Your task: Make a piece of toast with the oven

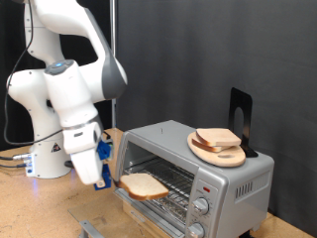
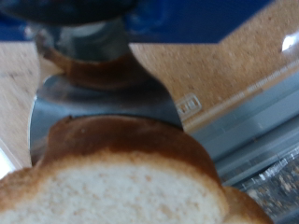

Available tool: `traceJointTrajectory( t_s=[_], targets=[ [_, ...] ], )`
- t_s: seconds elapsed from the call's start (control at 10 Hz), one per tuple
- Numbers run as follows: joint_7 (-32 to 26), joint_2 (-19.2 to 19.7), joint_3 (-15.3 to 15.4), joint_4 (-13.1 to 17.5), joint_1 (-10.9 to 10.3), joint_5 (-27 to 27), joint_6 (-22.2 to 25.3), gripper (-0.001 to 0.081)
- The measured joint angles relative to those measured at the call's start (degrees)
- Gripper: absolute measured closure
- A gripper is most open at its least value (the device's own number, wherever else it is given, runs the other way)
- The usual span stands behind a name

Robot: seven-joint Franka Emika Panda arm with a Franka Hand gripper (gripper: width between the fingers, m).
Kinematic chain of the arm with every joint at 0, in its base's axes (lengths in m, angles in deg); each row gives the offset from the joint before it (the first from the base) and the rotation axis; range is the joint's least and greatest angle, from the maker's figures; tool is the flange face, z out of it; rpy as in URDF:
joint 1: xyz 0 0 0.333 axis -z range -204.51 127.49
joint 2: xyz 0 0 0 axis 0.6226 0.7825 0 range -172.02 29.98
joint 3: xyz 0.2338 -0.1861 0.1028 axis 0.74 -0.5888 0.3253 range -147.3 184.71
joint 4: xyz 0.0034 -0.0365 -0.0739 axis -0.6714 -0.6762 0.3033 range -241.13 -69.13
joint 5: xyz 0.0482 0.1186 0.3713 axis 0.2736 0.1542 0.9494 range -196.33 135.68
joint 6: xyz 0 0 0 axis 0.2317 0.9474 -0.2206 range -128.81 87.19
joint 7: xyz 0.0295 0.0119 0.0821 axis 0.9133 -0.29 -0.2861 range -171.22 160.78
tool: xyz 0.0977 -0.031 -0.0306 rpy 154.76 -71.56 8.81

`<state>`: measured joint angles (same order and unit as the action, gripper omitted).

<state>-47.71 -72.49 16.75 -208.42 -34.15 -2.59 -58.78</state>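
The oven [image 1: 213, 178] is a silver-grey toaster oven at the exterior view's lower right, with its glass door dropped open and the wire rack [image 1: 173, 181] showing. My gripper [image 1: 107, 177] is just to the left of the opening. It is half open at the piece of toast [image 1: 146, 184], a pale tan slice with a brown crust that sticks out towards the rack, just above the open door. In the wrist view the toast [image 2: 121, 182] fills the near field, lying against a silver metal blade [image 2: 103, 103]. The fingers themselves show blue at the top edge.
A round light-wood board [image 1: 220, 151] with two more bread slices [image 1: 218, 138] lies on top of the oven, and a black stand [image 1: 240, 114] rises behind it. The oven's knobs [image 1: 203, 206] are at the front right. The wooden table [image 1: 40, 208] stretches to the left.
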Motion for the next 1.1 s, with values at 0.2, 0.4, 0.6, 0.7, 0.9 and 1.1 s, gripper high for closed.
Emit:
traceJointTrajectory(
  t_s=[0.2,0.4,0.6,0.7,0.9,1.1],
  targets=[
    [0.96,0.13,2.14,0.09,-1.30,-2.51,-0.04,0.0411],
    [5.90,-0.10,4.16,-0.47,-2.02,-10.91,-0.89,0.0411],
    [11.02,-0.86,5.65,-1.40,-2.21,-17.54,-2.10,0.0411],
    [12.10,-1.54,5.91,-1.71,-2.21,-18.98,-2.00,0.0411],
    [12.17,-3.35,5.69,-2.39,-2.01,-19.34,-0.46,0.0411],
    [10.29,-5.83,4.91,-3.21,-1.22,-19.35,2.72,0.0411]
  ],
)
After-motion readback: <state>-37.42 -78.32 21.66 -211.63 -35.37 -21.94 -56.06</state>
